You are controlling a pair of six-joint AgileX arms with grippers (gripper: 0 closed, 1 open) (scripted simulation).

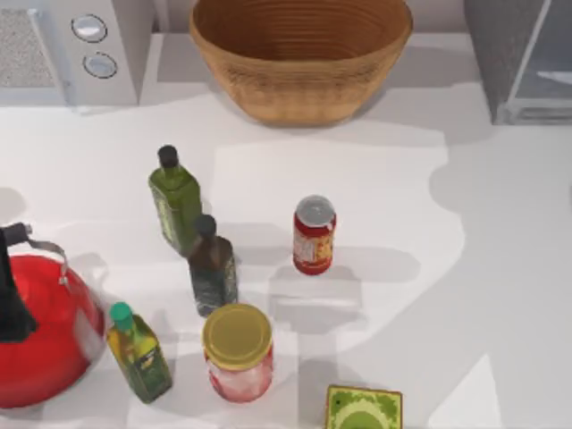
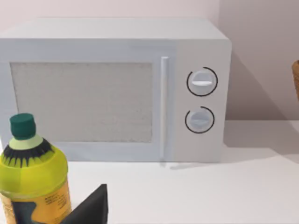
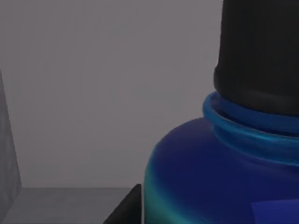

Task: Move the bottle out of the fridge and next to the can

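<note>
The bottle (image 3: pixel 219 186) is very close in the right wrist view: a blue shoulder fading to teal, a blue neck ring and a black cap. It stands inside the grey walls of the fridge (image 3: pixel 93 93). A dark piece of my right gripper (image 3: pixel 125 210) sits right beside the bottle's shoulder. Part of the fridge (image 1: pixel 500 63), grey with a pale glassy panel, occupies the table's back right corner. The red can (image 1: pixel 314 235) with a silver top stands upright near the middle of the table. A dark tip of my left gripper (image 2: pixel 91 207) hangs near a green-capped oil bottle (image 2: pixel 32 177).
A white microwave (image 1: pixel 67 49) stands at the back left and a wicker basket (image 1: pixel 299 58) at the back centre. Left of the can are a green oil bottle (image 1: pixel 174 201), a dark olive bottle (image 1: pixel 212 268), a gold-lidded jar (image 1: pixel 238 351), another oil bottle (image 1: pixel 138 353) and a red kettle (image 1: pixel 40 331). A green card (image 1: pixel 363 408) lies at the front.
</note>
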